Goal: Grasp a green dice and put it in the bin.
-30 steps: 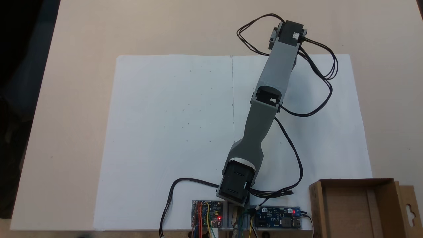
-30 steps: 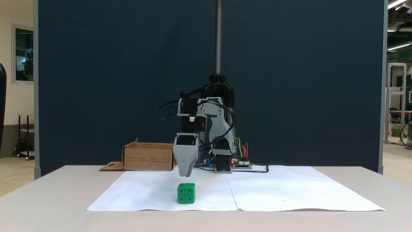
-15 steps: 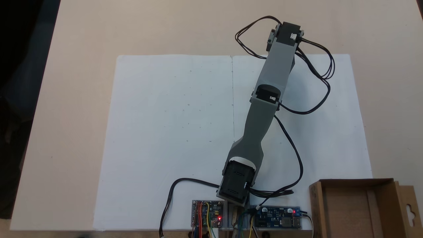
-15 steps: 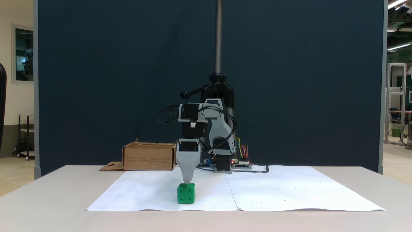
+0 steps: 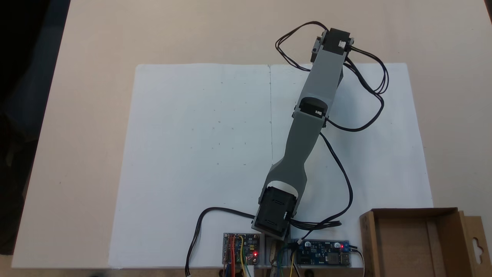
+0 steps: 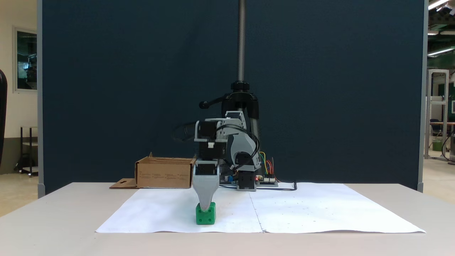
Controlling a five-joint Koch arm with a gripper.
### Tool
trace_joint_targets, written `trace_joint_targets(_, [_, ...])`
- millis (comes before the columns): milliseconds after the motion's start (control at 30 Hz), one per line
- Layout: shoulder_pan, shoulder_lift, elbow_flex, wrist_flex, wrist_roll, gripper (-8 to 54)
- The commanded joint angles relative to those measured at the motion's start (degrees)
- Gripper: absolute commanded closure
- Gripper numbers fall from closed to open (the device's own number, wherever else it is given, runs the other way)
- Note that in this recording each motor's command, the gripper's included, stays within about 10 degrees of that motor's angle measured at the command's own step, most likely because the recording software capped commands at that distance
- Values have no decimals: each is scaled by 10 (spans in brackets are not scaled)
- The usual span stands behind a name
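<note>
Where the front-facing fixed view looks along the surface (image 6: 53, 213), the green dice (image 6: 206, 217) sits on the white paper sheet (image 6: 320, 209) near its front edge, a little left of the sheet's centre crease; the claw (image 6: 205, 207) points straight down and its grey tip overlaps the upper front of the dice, so that the tip stands in front of the cube's top part; only one tapered grey finger (image 6: 205, 192) shows from this side, the other lying behind it, so I cannot tell whether the claw is wide, narrow or gripping; whether the tip touches the dice cannot be told either; the bin (image 6: 164, 173) stands further back and to the left in this view, off the paper's back corner, with its flap (image 6: 122, 184) lying flat on the surface beside it, well apart from the dice; in the fixed view from above, the arm (image 5: 303, 130) stretches from its base at the lower edge across the paper (image 5: 192, 154) toward the far edge, its black wrist motor (image 5: 333, 38) just past the paper's far border, and black cables (image 5: 369, 77) loop to the right of it; the bin (image 5: 442, 246) lies at the lower right corner of that view, its flap (image 5: 476, 242) with a keyhole-shaped cut-out turned outward; two circuit boards (image 5: 241, 248) with red lights lie beside the arm's base.
</note>
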Motion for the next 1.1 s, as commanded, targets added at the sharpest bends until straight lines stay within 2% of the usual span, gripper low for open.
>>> trace_joint_targets(0, [5, 8, -31, -13, -69, 31])
trace_joint_targets(833, [16, -29, -31, -55, -69, 33])
trace_joint_targets(933, [17, -32, -31, -55, -70, 62])
trace_joint_targets(1000, [19, -32, -31, -54, -70, 112])
trace_joint_targets(1067, [20, -32, -31, -54, -70, 137])
